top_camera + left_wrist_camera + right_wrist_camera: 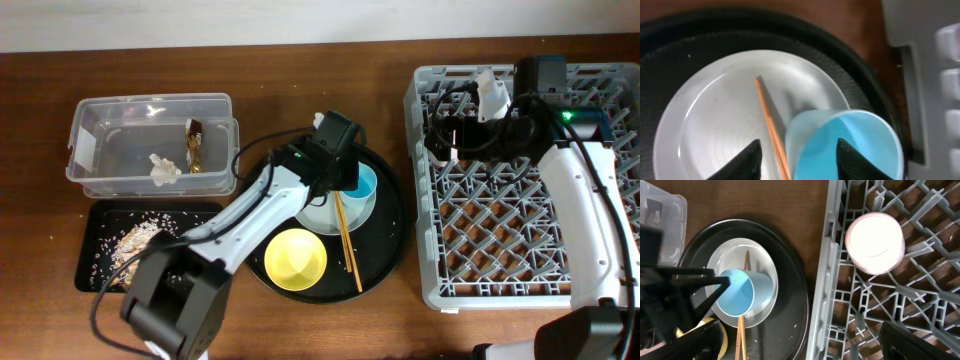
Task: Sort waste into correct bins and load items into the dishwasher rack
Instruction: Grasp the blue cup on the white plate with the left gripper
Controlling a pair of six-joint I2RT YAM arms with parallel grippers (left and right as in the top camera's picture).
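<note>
Over the black tray (392,235), left gripper (799,150) stood partly open at the blue cup (860,130) tipped on the plate (715,115), right gripper (800,330) hung wide open, empty, above the dishwasher rack (840,295) holding the pink cup (875,242)

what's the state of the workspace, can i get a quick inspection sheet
surface: brown wooden table, no spills seen
job's things: tissue and snack wrapper in the clear tub; food scraps in the black tray; pink cup in the dishwasher rack; blue cup and chopsticks on the plate, yellow bowl beside it, all on the round black tray
clutter: nothing seen
grippers: left gripper open, low over the blue cup; right gripper open, empty, above the rack's edge
cables: black loop off the left arm; more black cables above the rack
surroundings: pale strip beyond the table's far edge
</note>
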